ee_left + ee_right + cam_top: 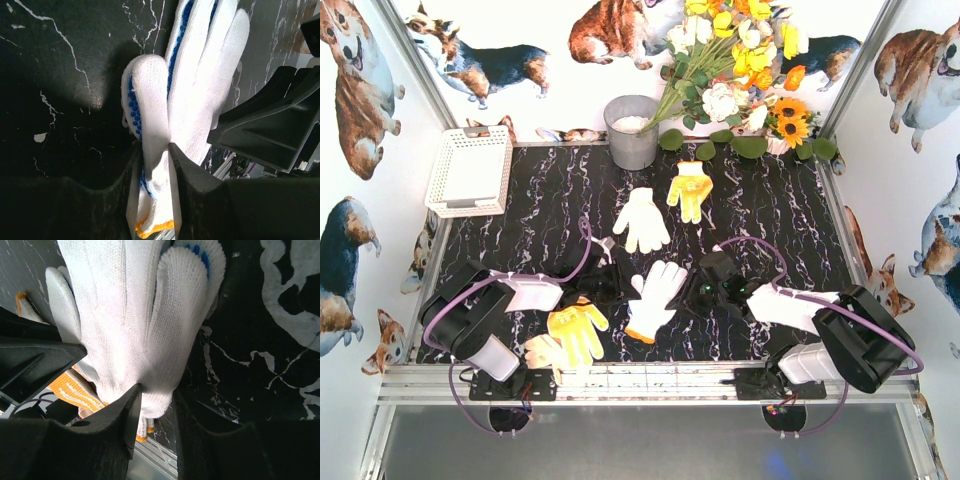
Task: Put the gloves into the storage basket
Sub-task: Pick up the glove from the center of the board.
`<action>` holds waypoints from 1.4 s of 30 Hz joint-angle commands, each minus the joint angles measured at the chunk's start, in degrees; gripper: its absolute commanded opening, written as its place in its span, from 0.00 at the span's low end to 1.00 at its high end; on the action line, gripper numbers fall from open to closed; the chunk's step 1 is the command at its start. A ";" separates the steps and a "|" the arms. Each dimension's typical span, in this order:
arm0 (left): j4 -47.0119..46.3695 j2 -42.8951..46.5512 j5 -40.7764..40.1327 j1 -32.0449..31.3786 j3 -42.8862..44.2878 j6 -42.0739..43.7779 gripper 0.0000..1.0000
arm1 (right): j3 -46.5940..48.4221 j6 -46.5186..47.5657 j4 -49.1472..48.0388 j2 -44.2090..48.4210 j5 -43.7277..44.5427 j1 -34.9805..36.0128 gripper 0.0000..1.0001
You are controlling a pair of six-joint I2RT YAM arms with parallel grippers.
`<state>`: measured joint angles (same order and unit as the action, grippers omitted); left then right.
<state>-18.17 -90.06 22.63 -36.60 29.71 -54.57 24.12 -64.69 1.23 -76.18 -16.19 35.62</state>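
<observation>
A white glove with an orange cuff (655,292) lies at mid-table between my two grippers. My left gripper (619,283) is shut on its left edge; in the left wrist view the knit, with blue dots (195,75) and orange hem, is pinched between the jaws of my left gripper (155,150). My right gripper (693,290) is shut on the right edge, the fabric (125,305) filling the gap of my right gripper (157,395). Another white glove (642,218) and a yellow glove (691,188) lie further back. A second yellow glove (576,328) overlaps a pale one (542,350) near the left arm. The storage basket (470,170) stands at the back left.
A grey metal bucket (632,130) stands at the back centre, with a bunch of flowers (740,70) leaning to its right. The metal rail (640,380) runs along the near edge. Printed walls close in both sides.
</observation>
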 commanded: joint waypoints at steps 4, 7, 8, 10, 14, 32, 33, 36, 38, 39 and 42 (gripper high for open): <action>-2.07 2.46 -2.13 0.17 -0.97 0.76 0.12 | 0.09 1.90 4.06 2.00 5.97 0.33 0.35; -1.65 2.83 -2.14 -0.07 -0.81 2.73 0.00 | 3.20 5.54 9.80 6.41 8.45 0.61 0.38; -1.68 2.84 -1.98 -0.15 -0.71 3.11 0.00 | 3.98 6.55 10.88 7.30 8.95 0.65 0.39; -1.98 3.04 -1.54 -0.38 -0.55 4.12 0.00 | 6.50 9.67 13.08 9.53 9.72 0.99 0.44; -1.27 4.39 -1.19 -0.48 -0.16 6.71 0.00 | 8.73 14.92 9.04 10.55 6.20 1.12 0.53; 9.03 7.73 -0.76 -0.80 2.19 21.78 0.00 | 14.52 26.47 -30.80 -14.41 -28.12 -5.56 0.57; 8.97 7.71 -0.75 -0.83 2.15 22.02 0.00 | 15.11 26.92 -31.33 -15.64 -28.38 -5.54 0.57; 8.54 7.76 -0.51 -0.85 1.95 22.55 0.00 | 16.04 28.35 -32.69 -18.60 -28.40 -5.56 0.56; 8.27 7.95 -0.48 -0.90 1.69 22.74 0.00 | 16.98 29.73 -32.64 -20.69 -28.52 -5.56 0.56; 8.29 8.02 -0.62 -0.85 1.60 22.75 0.00 | 17.61 30.40 -32.54 -22.00 -28.77 -5.56 0.56; 8.67 8.32 -0.68 -1.01 1.49 22.80 0.00 | 19.68 31.66 -32.55 -26.22 -30.25 -5.54 0.55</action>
<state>-9.41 -82.96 21.65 -37.30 30.35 -33.36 40.01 -36.84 -26.89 -98.30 -43.42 29.98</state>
